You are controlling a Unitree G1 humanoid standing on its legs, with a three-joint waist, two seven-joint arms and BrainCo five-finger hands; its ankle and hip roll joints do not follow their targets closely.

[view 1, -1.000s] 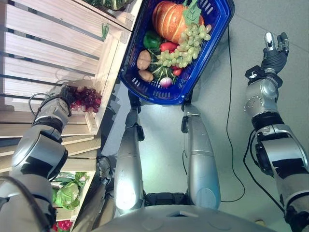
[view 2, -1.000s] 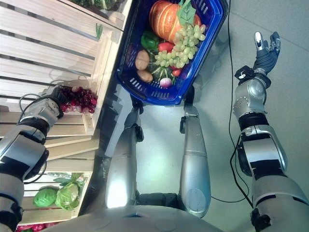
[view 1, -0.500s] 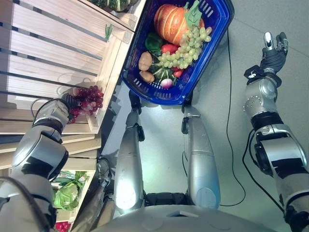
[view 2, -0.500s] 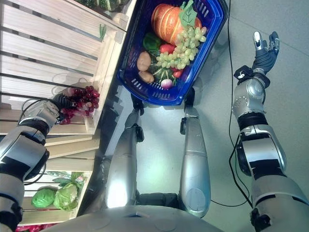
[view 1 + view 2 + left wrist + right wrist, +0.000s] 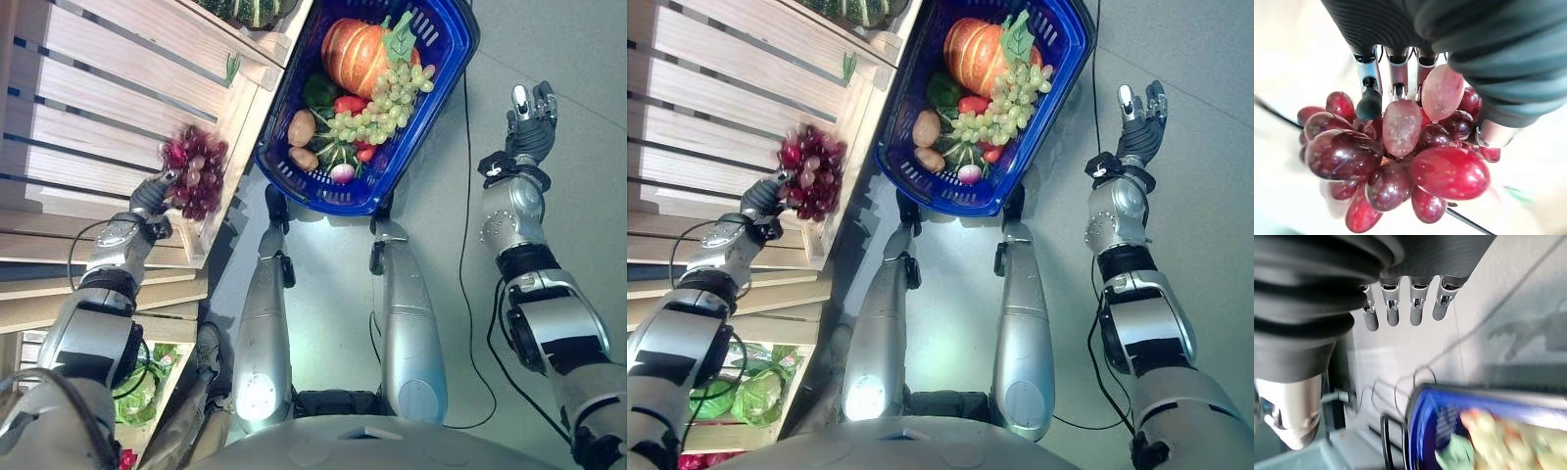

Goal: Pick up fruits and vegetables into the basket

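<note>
My left hand [image 5: 152, 196] is shut on a bunch of dark red grapes [image 5: 194, 170], held up beside the corner of the wooden crate shelf [image 5: 118, 88]. From the wrist, the red grapes [image 5: 1396, 161] hang past my curled fingers [image 5: 1369, 103]. The blue basket [image 5: 431, 98] sits ahead on the floor, holding a pumpkin [image 5: 358, 54], green grapes [image 5: 377, 103], a green pepper [image 5: 318, 90], a red pepper, two potatoes [image 5: 302, 127] and a radish. My right hand [image 5: 529, 113] is out to the right over the grey floor, fingers [image 5: 1415, 308] straight and empty.
Slatted wooden crates fill the left side, with green squash [image 5: 253, 10] on the top shelf and cabbages [image 5: 749, 397] in a lower crate. The basket's rim [image 5: 1449, 396] lies close to my right hand. Grey floor [image 5: 578, 215] spreads to the right.
My left hand has lifted the red grapes off the crate shelf and carried them up toward the basket. The right hand has drifted a little inward.
</note>
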